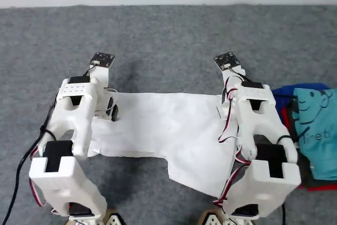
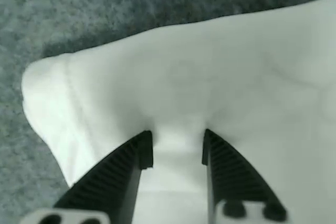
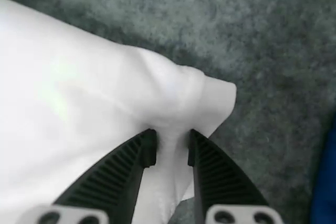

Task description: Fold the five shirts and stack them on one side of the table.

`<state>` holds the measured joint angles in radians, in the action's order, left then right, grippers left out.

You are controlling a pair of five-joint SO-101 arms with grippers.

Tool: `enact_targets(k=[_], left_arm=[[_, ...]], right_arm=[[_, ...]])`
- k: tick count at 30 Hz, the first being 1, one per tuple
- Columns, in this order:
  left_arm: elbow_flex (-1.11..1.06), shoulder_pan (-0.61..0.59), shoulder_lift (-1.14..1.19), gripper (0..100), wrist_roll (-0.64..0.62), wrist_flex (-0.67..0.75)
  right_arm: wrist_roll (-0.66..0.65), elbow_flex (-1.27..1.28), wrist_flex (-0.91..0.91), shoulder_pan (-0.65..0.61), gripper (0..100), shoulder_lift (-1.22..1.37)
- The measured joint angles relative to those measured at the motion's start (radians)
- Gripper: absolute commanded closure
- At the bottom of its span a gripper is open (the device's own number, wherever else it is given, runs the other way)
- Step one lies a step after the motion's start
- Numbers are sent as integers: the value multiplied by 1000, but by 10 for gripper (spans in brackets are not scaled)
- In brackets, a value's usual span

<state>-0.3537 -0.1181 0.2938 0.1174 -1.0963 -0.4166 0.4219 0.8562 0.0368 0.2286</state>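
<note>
A white shirt lies spread on the grey carpeted table between the two arms. My left gripper is part open over the white shirt near its far left corner, with cloth lying flat beneath the parted black fingers. Over at the far right corner, my right gripper is part open around the white shirt's cloth. From above, the left gripper and the right gripper sit low at the shirt's far edge.
A pile of shirts lies at the right edge of the table: a teal one on top, with blue and red cloth showing under it. Bare carpet stretches beyond the white shirt.
</note>
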Motion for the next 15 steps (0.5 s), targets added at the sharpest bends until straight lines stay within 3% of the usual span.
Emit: enact_targets(k=[3, 15], left_arm=[[0, 0, 0, 844, 0, 0], [2, 0, 3, 844, -3, 0]], right_arm=[[0, 0, 0, 0, 998, 0], [-74, -98, -17, 43, 989, 34]])
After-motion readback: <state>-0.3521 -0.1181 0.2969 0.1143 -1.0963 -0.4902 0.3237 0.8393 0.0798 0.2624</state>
